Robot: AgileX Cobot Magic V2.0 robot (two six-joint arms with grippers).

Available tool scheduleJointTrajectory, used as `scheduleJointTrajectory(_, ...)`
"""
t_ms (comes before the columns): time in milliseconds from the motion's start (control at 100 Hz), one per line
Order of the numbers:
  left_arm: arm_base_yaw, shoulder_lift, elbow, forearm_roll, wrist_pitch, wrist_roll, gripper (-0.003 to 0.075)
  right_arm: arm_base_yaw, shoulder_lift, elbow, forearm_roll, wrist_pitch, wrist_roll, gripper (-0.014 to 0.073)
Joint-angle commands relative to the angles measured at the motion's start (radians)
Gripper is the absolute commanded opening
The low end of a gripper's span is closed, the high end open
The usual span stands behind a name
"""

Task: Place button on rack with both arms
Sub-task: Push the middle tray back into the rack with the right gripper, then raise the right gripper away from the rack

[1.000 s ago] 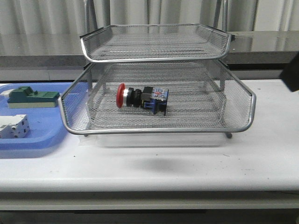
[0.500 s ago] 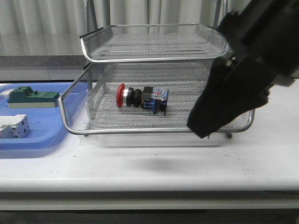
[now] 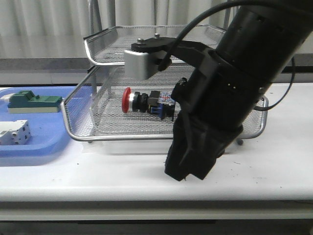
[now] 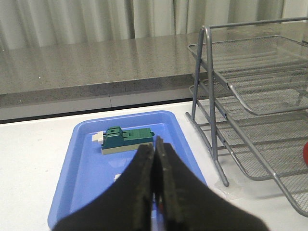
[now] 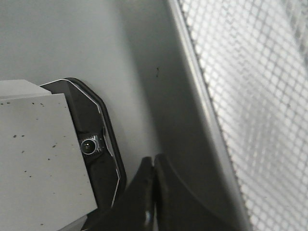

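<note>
The red-capped, black-bodied push-button (image 3: 146, 104) already lies in the silver wire-mesh rack's (image 3: 166, 134) middle tray, centre frame. Both grippers, left (image 4: 155, 192) and right (image 5: 153, 197), are pressed together, empty; best withdraw without nudging the rim.

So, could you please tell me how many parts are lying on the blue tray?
2 on the blue tray: a green-and-beige block toward the back and a white terminal block nearer the front. The frame edge cuts the tray off, so more may be hidden.
</note>
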Motion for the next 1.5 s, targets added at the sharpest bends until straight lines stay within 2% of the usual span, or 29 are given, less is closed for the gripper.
scheduleJointTrajectory(0,0.003,0.012,-0.026,-0.028,-0.065,-0.009,-0.0020,-0.001,-0.026,-0.050,-0.018,-0.044,-0.012,-0.0069)
scheduleJointTrajectory(140,0.003,0.012,-0.026,-0.028,-0.063,-0.009,-0.0020,-0.024,0.004,-0.104,-0.036,-0.047,-0.012,-0.0069)
scheduleJointTrajectory(590,0.003,0.012,-0.026,-0.028,-0.061,-0.009,-0.0020,-0.188,0.113,-0.276,-0.063,-0.041,-0.012,-0.0069)
scheduleJointTrajectory(760,0.003,0.012,-0.026,-0.028,-0.061,-0.009,-0.0020,-0.202,0.118,-0.285,-0.063,-0.039,-0.012,-0.0069)
scheduleJointTrajectory(1000,0.003,0.012,-0.026,-0.028,-0.061,-0.009,-0.0020,-0.196,0.085,-0.285,-0.006,0.073,0.012,-0.0060)
scheduleJointTrajectory(1190,0.003,0.012,-0.026,-0.028,-0.061,-0.009,-0.0020,-0.202,-0.014,-0.283,-0.005,0.100,0.122,-0.0060)
scheduleJointTrajectory(1490,0.003,0.012,-0.026,-0.028,-0.061,-0.009,-0.0020,-0.282,-0.204,-0.277,-0.131,0.163,0.346,-0.0060)
